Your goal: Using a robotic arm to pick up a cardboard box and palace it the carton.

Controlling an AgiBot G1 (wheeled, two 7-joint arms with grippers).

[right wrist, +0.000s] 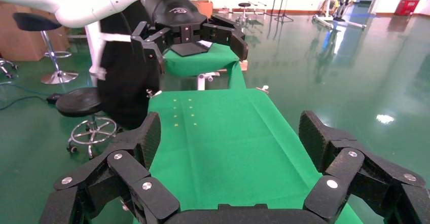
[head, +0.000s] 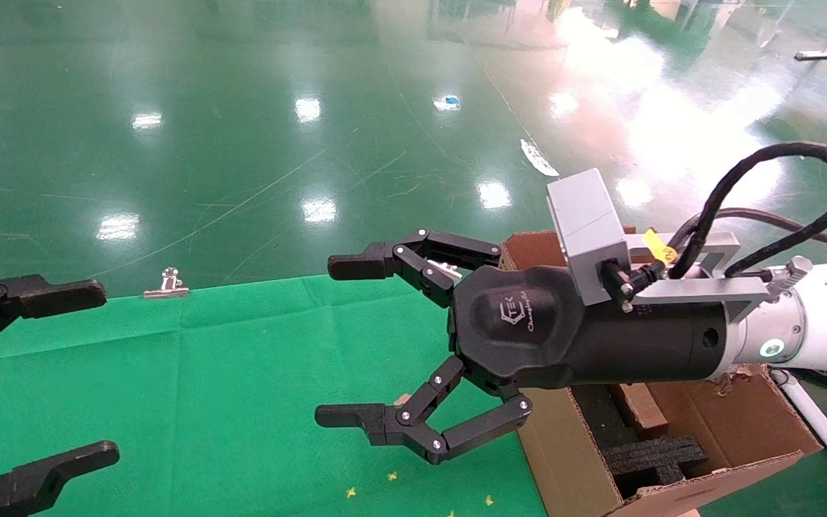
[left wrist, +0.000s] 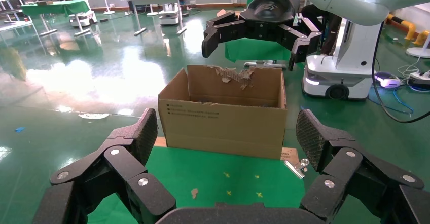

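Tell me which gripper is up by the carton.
The right gripper, fingers spread and empty, beside the carton. The left gripper hangs open at the green cloth's left side.

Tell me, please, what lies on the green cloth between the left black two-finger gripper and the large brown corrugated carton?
Left gripper, carton: the left wrist view shows bare green cloth with small yellow marks and a brown scrap.

Green cloth [head: 205, 402] spread over the counter, silver binder clip [head: 166, 286] at its far edge, glossy green floor [head: 241, 129] beyond.
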